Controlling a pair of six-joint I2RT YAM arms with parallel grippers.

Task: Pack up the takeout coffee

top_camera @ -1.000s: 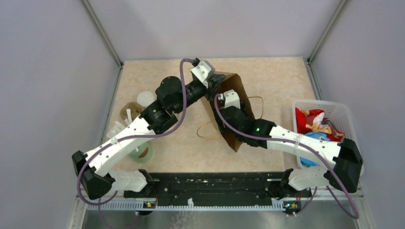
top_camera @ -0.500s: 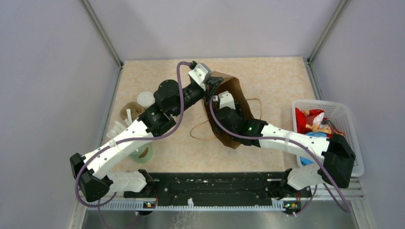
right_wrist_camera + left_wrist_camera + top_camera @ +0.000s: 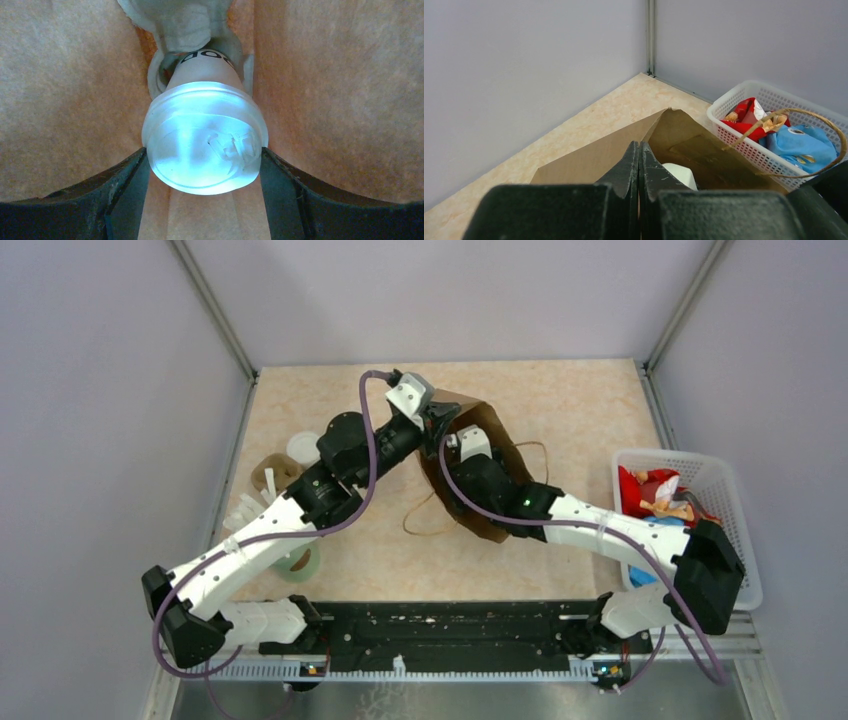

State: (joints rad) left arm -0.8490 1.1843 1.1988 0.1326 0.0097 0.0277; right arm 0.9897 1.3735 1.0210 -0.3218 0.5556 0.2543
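Note:
The takeout coffee (image 3: 205, 142), a cream paper cup under a round white lid, shows only in the right wrist view, lid toward the camera. My right gripper (image 3: 204, 155) is shut on it, one finger pressed to each side of the lid, with brown paper walls all around. From above, the right arm reaches into the mouth of the brown paper bag (image 3: 492, 422), which hides its fingers and the cup. My left gripper (image 3: 639, 150) is shut on the bag's rim (image 3: 624, 145), pinching it at the bag's upper left edge (image 3: 432, 422).
A white basket (image 3: 700, 462) of snack packets stands at the right edge and also shows as a white basket (image 3: 744, 147) behind the bag. A loose white lid (image 3: 305, 447), brown cardboard pieces (image 3: 272, 475) and a pale ring (image 3: 300, 562) lie on the left. The bag's twine handles (image 3: 425, 520) trail onto the table.
Both arms and the bag have shifted a little to the left. The left gripper stays pinched on the rim and the right arm stays inside the bag.

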